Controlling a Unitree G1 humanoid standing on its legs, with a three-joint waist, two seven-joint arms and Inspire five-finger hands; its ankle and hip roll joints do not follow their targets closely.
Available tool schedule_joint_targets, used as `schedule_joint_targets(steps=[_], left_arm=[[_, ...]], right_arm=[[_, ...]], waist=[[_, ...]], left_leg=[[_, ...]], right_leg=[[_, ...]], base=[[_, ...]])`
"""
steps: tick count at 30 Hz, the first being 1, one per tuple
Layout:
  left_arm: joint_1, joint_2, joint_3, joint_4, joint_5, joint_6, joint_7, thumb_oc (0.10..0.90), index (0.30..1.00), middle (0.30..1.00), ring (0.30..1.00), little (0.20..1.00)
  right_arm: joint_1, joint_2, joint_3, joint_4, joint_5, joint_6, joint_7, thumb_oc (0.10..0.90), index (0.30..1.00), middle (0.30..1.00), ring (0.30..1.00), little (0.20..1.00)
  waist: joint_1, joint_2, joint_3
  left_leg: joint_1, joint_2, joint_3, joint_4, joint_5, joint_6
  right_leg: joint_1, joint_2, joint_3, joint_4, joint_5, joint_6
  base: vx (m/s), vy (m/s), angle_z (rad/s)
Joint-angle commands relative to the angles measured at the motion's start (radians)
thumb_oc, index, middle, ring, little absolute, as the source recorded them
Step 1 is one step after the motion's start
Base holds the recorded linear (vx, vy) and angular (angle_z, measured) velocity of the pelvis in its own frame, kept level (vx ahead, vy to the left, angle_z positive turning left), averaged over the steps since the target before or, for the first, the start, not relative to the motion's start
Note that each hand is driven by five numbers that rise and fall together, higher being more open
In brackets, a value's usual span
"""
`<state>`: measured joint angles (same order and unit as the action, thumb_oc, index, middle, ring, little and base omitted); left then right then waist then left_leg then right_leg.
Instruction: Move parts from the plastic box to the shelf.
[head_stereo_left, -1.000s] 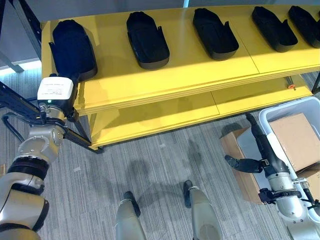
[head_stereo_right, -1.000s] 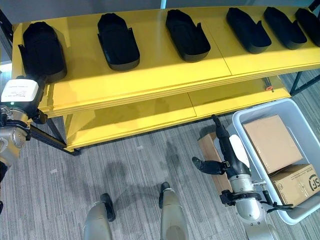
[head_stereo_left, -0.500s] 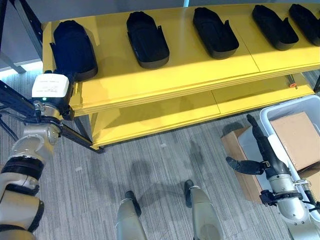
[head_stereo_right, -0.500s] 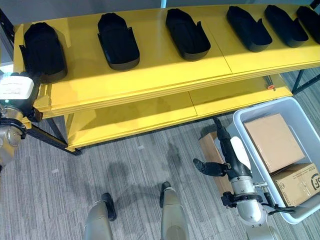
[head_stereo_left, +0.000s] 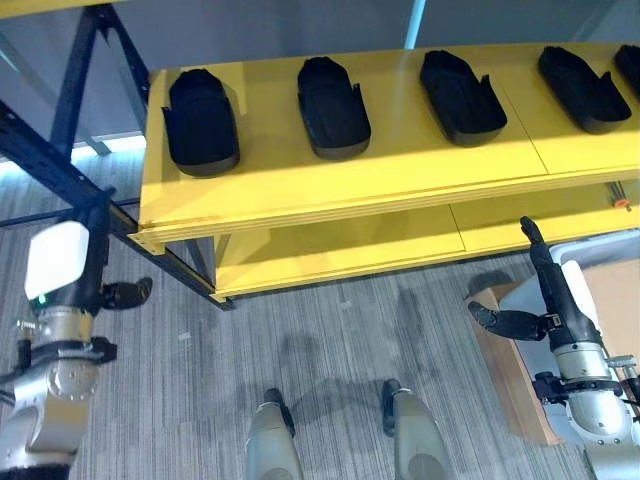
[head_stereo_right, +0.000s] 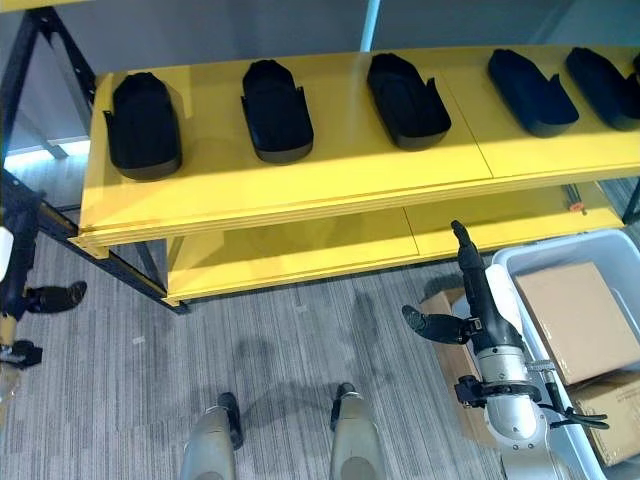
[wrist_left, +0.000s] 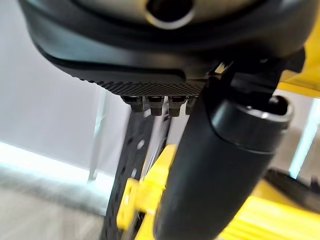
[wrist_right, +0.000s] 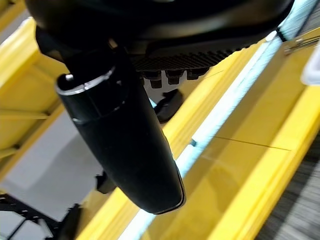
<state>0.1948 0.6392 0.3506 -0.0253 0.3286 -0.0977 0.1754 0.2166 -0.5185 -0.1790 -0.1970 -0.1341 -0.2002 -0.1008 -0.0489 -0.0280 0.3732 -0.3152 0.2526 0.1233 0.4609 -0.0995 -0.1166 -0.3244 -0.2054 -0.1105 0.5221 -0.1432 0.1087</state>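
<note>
**Hands empty beside shelf and box**

Parts (head_stereo_right: 275, 110) line the yellow shelf (head_stereo_right: 330, 190). Right hand (head_stereo_right: 478, 295), fingers straight, holds nothing at 9 o'clock of the plastic box (head_stereo_right: 600, 262); left hand (head_stereo_left: 95, 290) also holds nothing. Risk: reaching inward may clip the box wall.

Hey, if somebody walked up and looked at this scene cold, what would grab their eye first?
Probably the bright yellow shelf across the back, with a row of black parts lined up on its middle level. Next, the right hand, open and empty, raised beside the grey plastic box holding cardboard boxes at the lower right.
</note>
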Motion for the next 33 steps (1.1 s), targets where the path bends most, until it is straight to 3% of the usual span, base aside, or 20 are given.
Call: schedule_joint_targets(steps=[1, 3, 4, 6, 7, 10, 11, 19, 21, 24, 26, 29, 33], left_arm=[[-0.046, 0.013, -0.010, -0.098, -0.234, -0.134, -0.017, 0.900, 1.000, 1.000, 1.000, 1.000], [-0.012, -0.049, -0.033, -0.136, -0.384, -0.166, -0.060, 0.900, 1.000, 1.000, 1.000, 1.000], [-0.001, -0.119, -0.078, -0.140, -0.553, -0.187, -0.086, 0.900, 1.000, 1.000, 1.000, 1.000], [0.031, -0.160, -0.106, -0.165, -0.631, -0.187, -0.119, 0.900, 1.000, 1.000, 1.000, 1.000], [0.042, -0.217, -0.170, -0.175, -0.804, -0.191, -0.153, 0.900, 1.000, 1.000, 1.000, 1.000], [0.050, -0.242, -0.203, -0.174, -0.861, -0.180, -0.170, 0.900, 1.000, 1.000, 1.000, 1.000], [0.101, -0.286, -0.259, -0.183, -0.955, -0.161, -0.213, 0.900, 1.000, 1.000, 1.000, 1.000], [0.155, -0.299, -0.383, -0.158, -1.059, -0.127, -0.301, 0.900, 1.000, 1.000, 1.000, 1.000], [0.166, -0.291, -0.425, -0.152, -1.063, -0.122, -0.319, 0.900, 1.000, 1.000, 1.000, 1.000], [0.152, -0.299, -0.443, -0.142, -1.069, -0.126, -0.308, 0.900, 1.000, 1.000, 1.000, 1.000], [0.136, -0.303, -0.460, -0.129, -1.089, -0.118, -0.303, 0.900, 1.000, 1.000, 1.000, 1.000], [0.125, -0.283, -0.458, -0.127, -1.030, -0.141, -0.291, 0.900, 1.000, 1.000, 1.000, 1.000], [0.072, -0.283, -0.456, -0.059, -0.962, -0.146, -0.241, 0.900, 1.000, 1.000, 1.000, 1.000]], right_arm=[[-0.060, -0.015, -0.055, -0.086, 0.057, -0.061, -0.015, 0.900, 1.000, 1.000, 1.000, 1.000], [-0.062, -0.021, -0.038, -0.085, 0.073, -0.064, -0.001, 0.900, 1.000, 1.000, 1.000, 1.000], [-0.072, -0.028, -0.001, -0.076, 0.093, -0.067, 0.010, 0.900, 1.000, 1.000, 1.000, 1.000], [-0.057, -0.032, 0.008, -0.080, 0.103, -0.074, 0.023, 0.900, 1.000, 1.000, 1.000, 1.000], [-0.040, -0.035, 0.034, -0.081, 0.119, -0.082, 0.035, 0.900, 1.000, 1.000, 1.000, 1.000], [-0.035, -0.039, 0.043, -0.082, 0.125, -0.085, 0.036, 0.900, 1.000, 1.000, 1.000, 1.000], [-0.015, -0.053, 0.060, -0.088, 0.120, -0.096, 0.052, 0.900, 1.000, 1.000, 1.000, 1.000], [0.024, -0.089, 0.115, -0.095, 0.155, -0.117, 0.102, 0.900, 1.000, 1.000, 1.000, 1.000], [0.034, -0.095, 0.132, -0.090, 0.169, -0.122, 0.108, 0.900, 1.000, 1.000, 1.000, 1.000], [0.034, -0.085, 0.145, -0.083, 0.186, -0.120, 0.113, 0.900, 1.000, 1.000, 1.000, 1.000], [0.046, -0.061, 0.144, -0.076, 0.196, -0.115, 0.106, 0.900, 1.000, 1.000, 1.000, 1.000], [0.043, -0.040, 0.158, -0.044, 0.210, -0.104, 0.105, 0.900, 1.000, 1.000, 1.000, 1.000], [0.001, 0.023, 0.236, 0.043, 0.262, -0.061, 0.111, 0.900, 1.000, 1.000, 1.000, 1.000]], waist=[[-0.029, 0.011, -0.121], [-0.026, 0.018, -0.132], [-0.023, 0.023, -0.148], [-0.022, 0.028, -0.162], [-0.024, 0.031, -0.175], [-0.025, 0.036, -0.183], [-0.023, 0.043, -0.197], [-0.010, 0.046, -0.217], [-0.019, 0.033, -0.211], [-0.016, 0.019, -0.216], [-0.034, 0.029, -0.238], [-0.031, 0.027, -0.252], [-0.026, 0.003, -0.291]], left_leg=[[0.012, -0.007, -0.023, -0.096, 0.057, 0.041], [0.047, -0.005, -0.025, -0.152, 0.081, 0.043], [0.087, 0.001, -0.023, -0.207, 0.107, 0.040], [0.122, 0.007, -0.020, -0.257, 0.132, 0.035], [0.158, 0.017, -0.022, -0.307, 0.165, 0.025], [0.167, 0.027, -0.025, -0.330, 0.185, 0.020], [0.182, 0.047, -0.035, -0.358, 0.223, 0.012], [0.181, 0.060, -0.039, -0.407, 0.318, -0.010], [0.169, 0.038, -0.013, -0.344, 0.276, 0.000], [0.191, -0.029, -0.049, -0.296, 0.169, 0.023], [0.232, -0.042, -0.014, -0.366, 0.167, 0.029], [0.266, -0.083, -0.017, -0.425, 0.157, 0.046], [0.326, -0.146, 0.035, -0.525, 0.148, 0.082]], right_leg=[[0.092, 0.013, -0.020, -0.150, 0.061, -0.008], [0.119, 0.020, -0.031, -0.181, 0.065, -0.007], [0.145, 0.027, -0.039, -0.203, 0.061, -0.007], [0.175, 0.038, -0.052, -0.224, 0.056, -0.008], [0.205, 0.054, -0.066, -0.242, 0.049, -0.015], [0.217, 0.071, -0.071, -0.258, 0.047, -0.023], [0.239, 0.104, -0.080, -0.271, 0.027, -0.045], [0.307, 0.155, -0.100, -0.393, 0.037, -0.074], [0.341, 0.149, -0.114, -0.449, 0.064, -0.076], [0.357, 0.113, -0.122, -0.481, 0.096, -0.054], [0.356, 0.099, -0.136, -0.483, 0.113, -0.038], [0.339, 0.066, -0.122, -0.477, 0.138, -0.010], [0.317, -0.004, -0.099, -0.475, 0.175, 0.043]], base=[[0.00, -0.041, 0.17], [0.01, -0.079, 0.13], [0.02, -0.077, 0.06], [0.02, -0.139, 0.07], [0.01, -0.154, 0.07], [-0.01, -0.140, 0.10], [-0.01, -0.147, 0.18], [-0.02, -0.115, 0.06], [-0.05, -0.055, 0.35], [0.00, 0.066, 0.23], [0.04, 0.155, 0.21], [0.05, 0.190, 0.09], [0.05, 0.235, -0.16]])
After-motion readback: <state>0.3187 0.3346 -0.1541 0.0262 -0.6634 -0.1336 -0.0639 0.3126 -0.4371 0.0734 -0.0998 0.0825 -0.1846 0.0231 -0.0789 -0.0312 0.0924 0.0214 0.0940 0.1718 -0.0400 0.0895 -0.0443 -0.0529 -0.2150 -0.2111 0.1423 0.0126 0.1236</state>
